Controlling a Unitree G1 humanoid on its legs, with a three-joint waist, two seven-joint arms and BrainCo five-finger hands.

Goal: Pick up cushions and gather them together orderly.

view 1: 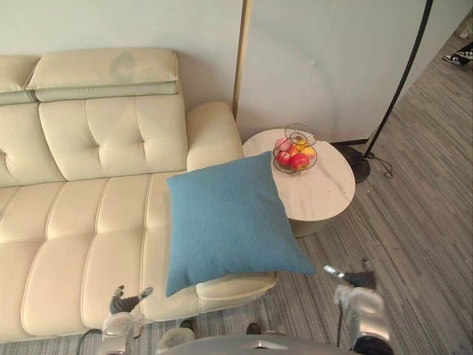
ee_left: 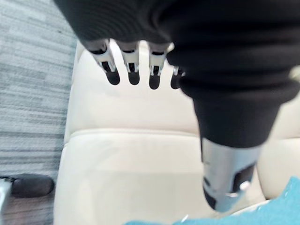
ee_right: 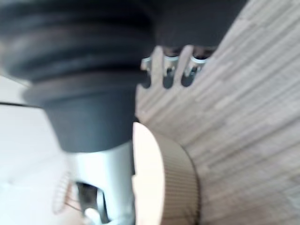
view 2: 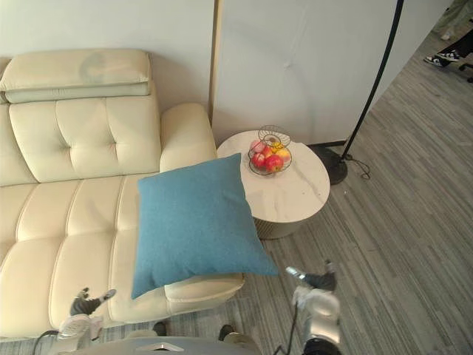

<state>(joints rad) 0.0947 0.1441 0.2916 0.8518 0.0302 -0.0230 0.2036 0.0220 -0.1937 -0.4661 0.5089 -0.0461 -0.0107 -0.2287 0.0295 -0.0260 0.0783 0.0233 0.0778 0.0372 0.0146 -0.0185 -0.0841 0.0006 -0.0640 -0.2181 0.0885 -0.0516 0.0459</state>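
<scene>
A blue square cushion (view 1: 229,222) lies flat on the right end of the cream leather sofa (view 1: 74,229), its near corners hanging over the seat's front and the low armrest. My left hand (view 1: 123,305) hovers over the sofa's front edge, left of the cushion, fingers (ee_left: 132,70) straight and holding nothing. A corner of the cushion (ee_left: 283,211) shows past its thumb. My right hand (view 1: 355,294) hangs over the floor to the cushion's right, fingers (ee_right: 168,70) straight and empty.
A round marble side table (view 1: 325,192) stands by the sofa's right armrest, bearing a wire basket of fruit (view 1: 295,153). Behind it a black floor lamp pole (view 1: 403,81) rises from its base (view 1: 358,164). A person's shoes (view 1: 458,55) show far right.
</scene>
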